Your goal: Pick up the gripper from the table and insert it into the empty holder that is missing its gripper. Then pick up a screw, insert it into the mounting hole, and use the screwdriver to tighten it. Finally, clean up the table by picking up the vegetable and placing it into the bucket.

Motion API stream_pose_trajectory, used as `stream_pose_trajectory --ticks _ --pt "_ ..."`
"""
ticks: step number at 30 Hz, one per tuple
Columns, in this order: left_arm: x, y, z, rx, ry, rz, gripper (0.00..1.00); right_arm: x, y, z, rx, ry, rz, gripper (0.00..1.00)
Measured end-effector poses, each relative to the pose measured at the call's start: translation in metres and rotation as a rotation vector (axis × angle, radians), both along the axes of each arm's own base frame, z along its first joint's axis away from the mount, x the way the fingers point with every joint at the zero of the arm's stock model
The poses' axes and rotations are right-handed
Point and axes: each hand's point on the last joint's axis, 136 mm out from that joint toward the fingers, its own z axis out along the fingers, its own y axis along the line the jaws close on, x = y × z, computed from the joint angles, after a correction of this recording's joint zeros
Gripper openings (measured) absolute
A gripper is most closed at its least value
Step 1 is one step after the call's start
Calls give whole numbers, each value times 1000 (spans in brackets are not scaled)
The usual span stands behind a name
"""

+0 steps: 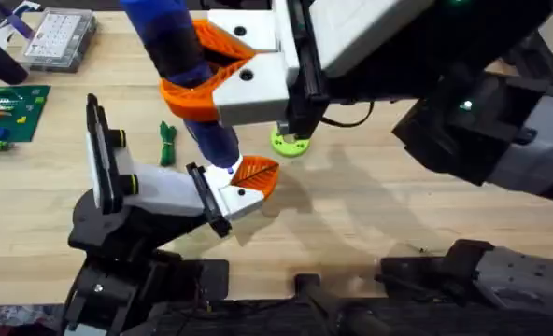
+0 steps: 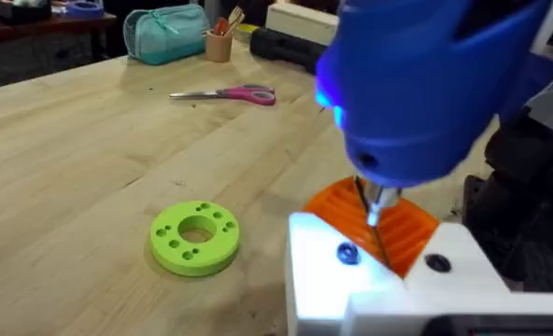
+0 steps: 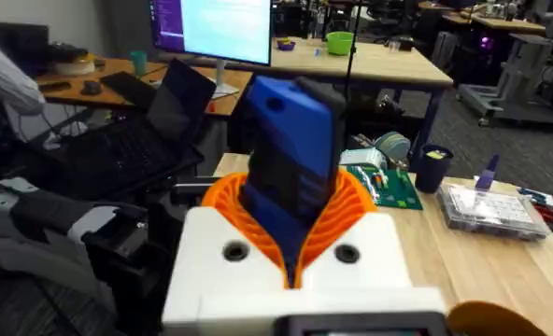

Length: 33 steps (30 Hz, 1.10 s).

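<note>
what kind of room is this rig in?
Likely a robotics lab or workshop: wooden workbench, a lit monitor with laptop behind, more benches beyond, and a clear parts box and green toy-brick baseplate on the table.

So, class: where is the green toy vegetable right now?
In the overhead view the vegetable lies on the table left of centre, between the holder and the screwdriver.

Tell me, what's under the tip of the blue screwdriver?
Under the screwdriver bit is the gripper, its orange ribbed fingertips and white body on the holder. Whether a screw sits under the bit is hidden.
</note>
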Motion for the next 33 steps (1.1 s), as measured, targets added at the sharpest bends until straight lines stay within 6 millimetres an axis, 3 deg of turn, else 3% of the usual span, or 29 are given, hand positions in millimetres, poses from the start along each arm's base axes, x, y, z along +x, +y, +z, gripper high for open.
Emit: stream_pose_trajectory --ticks 9,33 --pt "0 0 0 0 0 0 18 0 0 3 15 -15 -1 27" --pt "0 0 0 0 1 0 18 9 9 -16 -21 21 -1 27"
